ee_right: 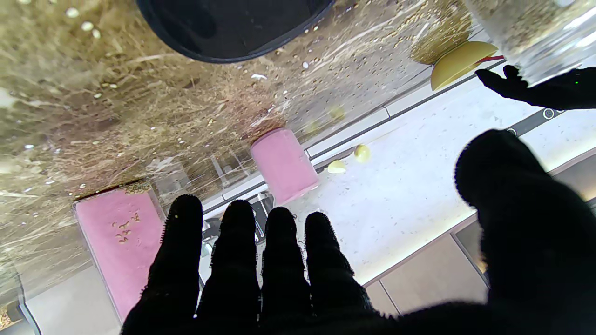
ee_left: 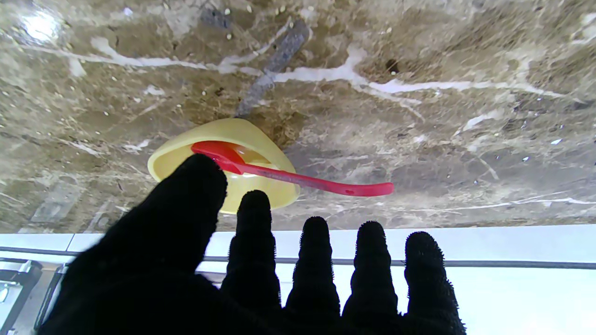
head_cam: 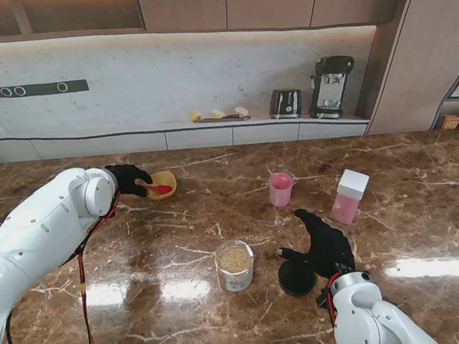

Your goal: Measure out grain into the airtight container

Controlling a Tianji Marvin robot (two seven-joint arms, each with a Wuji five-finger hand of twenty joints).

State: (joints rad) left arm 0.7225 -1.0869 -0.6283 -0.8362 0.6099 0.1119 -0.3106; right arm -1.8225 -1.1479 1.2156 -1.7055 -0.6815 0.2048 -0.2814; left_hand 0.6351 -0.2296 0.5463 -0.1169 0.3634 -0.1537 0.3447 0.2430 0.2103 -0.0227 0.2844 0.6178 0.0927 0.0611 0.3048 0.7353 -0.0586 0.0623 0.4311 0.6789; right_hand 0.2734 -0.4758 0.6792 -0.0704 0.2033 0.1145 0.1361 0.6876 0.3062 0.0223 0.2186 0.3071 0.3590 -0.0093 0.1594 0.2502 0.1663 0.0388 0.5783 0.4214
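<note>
The grain jar (head_cam: pixel 235 264) stands lidless, so the empty, spread right hand (head_cam: pixel 324 242) beside it could tip it, while the empty, spread left hand (head_cam: pixel 129 180) might knock the red spoon (head_cam: pixel 156 188) out of the yellow bowl (head_cam: pixel 164 183).

The black lid (ee_right: pixel 233 28) is cut off by the right wrist view's edge, as is the grain jar (ee_right: pixel 535 37) beside it. In the stand view the left hand (head_cam: pixel 129 180) covers the near rim of the yellow bowl (head_cam: pixel 165 180), hiding part of the red spoon (head_cam: pixel 156 188).

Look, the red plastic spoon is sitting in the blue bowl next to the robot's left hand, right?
Not quite. The bowl is yellow, not blue. The stand view shows the red plastic spoon lying in the small yellow bowl, and the left wrist view shows the same. The rest is right: the left hand is open right beside that bowl.
</note>
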